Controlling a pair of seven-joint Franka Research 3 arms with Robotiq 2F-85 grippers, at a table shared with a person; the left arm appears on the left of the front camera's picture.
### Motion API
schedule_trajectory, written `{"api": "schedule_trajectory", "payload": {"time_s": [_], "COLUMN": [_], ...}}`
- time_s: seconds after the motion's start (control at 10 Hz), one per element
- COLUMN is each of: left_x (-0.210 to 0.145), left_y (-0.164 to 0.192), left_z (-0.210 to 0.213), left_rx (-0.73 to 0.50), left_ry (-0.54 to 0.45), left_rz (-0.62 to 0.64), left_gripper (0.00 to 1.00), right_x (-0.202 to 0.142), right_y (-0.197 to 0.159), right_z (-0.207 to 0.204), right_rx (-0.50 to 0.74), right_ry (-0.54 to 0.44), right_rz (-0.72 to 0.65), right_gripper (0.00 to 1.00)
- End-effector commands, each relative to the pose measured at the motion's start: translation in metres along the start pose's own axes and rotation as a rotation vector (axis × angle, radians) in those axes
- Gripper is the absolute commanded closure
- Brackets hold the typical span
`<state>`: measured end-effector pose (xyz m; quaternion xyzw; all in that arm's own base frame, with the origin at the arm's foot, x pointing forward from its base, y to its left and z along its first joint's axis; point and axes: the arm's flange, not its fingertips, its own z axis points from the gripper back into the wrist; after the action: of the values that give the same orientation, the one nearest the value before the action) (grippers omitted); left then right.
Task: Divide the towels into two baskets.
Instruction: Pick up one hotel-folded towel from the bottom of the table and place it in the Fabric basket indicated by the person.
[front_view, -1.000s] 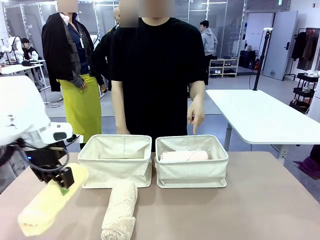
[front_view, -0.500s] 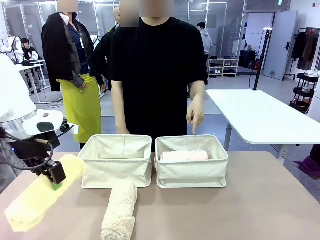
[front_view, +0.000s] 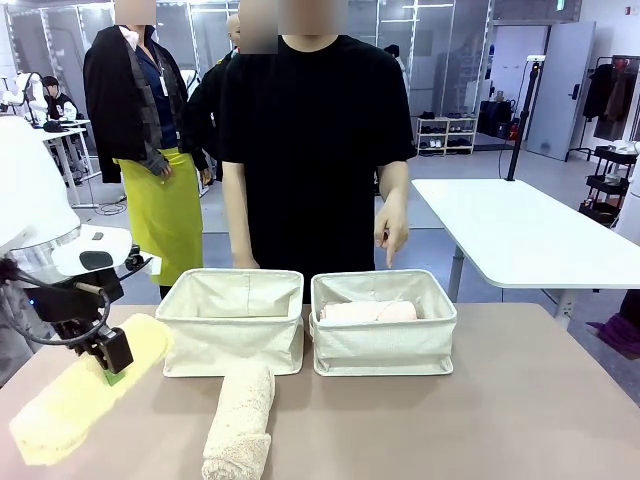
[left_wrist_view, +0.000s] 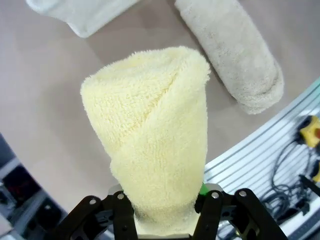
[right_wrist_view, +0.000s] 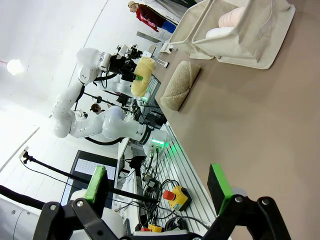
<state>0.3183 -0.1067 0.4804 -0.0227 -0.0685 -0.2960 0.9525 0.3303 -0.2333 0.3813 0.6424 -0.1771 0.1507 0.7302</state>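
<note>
— Two baskets (front_view: 232, 335) (front_view: 383, 345) sit side by side on the table (front_view: 520, 400); what else do we see?
— Pink towel (front_view: 370, 311) inside the right basket; beige towel (front_view: 240, 405) lying on the table before the left basket; our left jaws clamp the pale yellow towel (front_view: 70, 405), tilted, at the table's left; right jaws gape wide, empty.

A white table (front_view: 520, 235) stands right, a grey door (front_view: 555, 95) beyond it.
</note>
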Motion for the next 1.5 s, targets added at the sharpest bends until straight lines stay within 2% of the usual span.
{"api": "schedule_trajectory", "payload": {"time_s": [0.0,0.3,0.6,0.8,1.0,1.3,1.4], "left_x": [0.055,0.170,0.265,0.315,0.349,0.401,0.418], "left_y": [-0.015,-0.043,-0.114,-0.171,-0.214,-0.239,-0.241], "left_z": [0.035,0.077,0.074,0.059,0.037,0.003,-0.003], "left_rx": [0.160,0.269,0.295,0.269,0.346,0.384,0.324], "left_ry": [0.014,0.054,0.080,0.062,0.051,0.013,-0.024], "left_rz": [-0.257,-0.612,-0.906,-1.020,-1.061,-1.136,-1.141], "left_gripper": [0.57,0.57,0.57,0.57,0.57,0.57,0.57], "right_x": [0.000,0.000,0.000,0.000,0.000,0.000,0.000], "right_y": [0.003,0.003,0.003,0.003,0.003,0.003,0.003], "right_z": [-0.001,-0.001,-0.001,-0.001,-0.001,-0.001,-0.001], "right_rx": [0.001,0.001,0.001,0.001,0.001,0.001,0.001], "right_ry": [0.004,0.004,0.004,0.004,0.004,0.004,0.004], "right_rz": [0.002,0.002,0.002,0.002,0.002,0.002,0.002], "right_gripper": [0.00,0.00,0.00,0.00,0.00,0.00,0.00]}}
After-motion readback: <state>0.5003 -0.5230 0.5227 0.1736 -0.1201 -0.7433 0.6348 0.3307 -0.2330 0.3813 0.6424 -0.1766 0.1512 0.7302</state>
